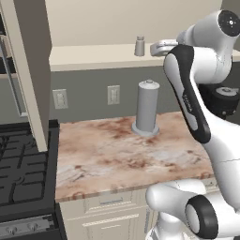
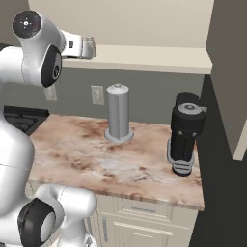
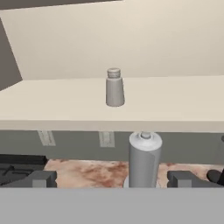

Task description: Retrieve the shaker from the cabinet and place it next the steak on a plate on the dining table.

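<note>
Closest to the lens in the hand view were the two dark tips of my claw (image 3: 112,178), spread wide with nothing between them. Between those tips, lower down and beyond them, rose the tall grey cylinder (image 3: 144,158) on its round base, standing upright on the marble worktop (image 1: 117,154). Straight ahead of my claw and a little above its tips stood the shaker (image 3: 114,87), upright on the cream shelf board of the cabinet (image 3: 183,100), near the front edge of the board and well apart from my fingers (image 3: 39,178). Nothing touched it.

From the left base view my hand was level with the shelf, and the shaker (image 1: 139,46) stood just beside it, on the side away from my arm. From the right base view the shaker (image 2: 89,47) showed right at the end of my hand, partly hidden by it, so I could not tell from there whether a gap remained. Below my claw the tall grey cylinder (image 2: 118,113) sat toward the back of the worktop, under the shelf. Off to the right of my claw, low on the worktop, stood a black appliance (image 2: 185,140) near the worktop's end. Far to the left and below lay the black stove (image 1: 23,173), touching the worktop's edge. Two wall outlets (image 1: 113,94) sat on the grey wall under the shelf.
</note>
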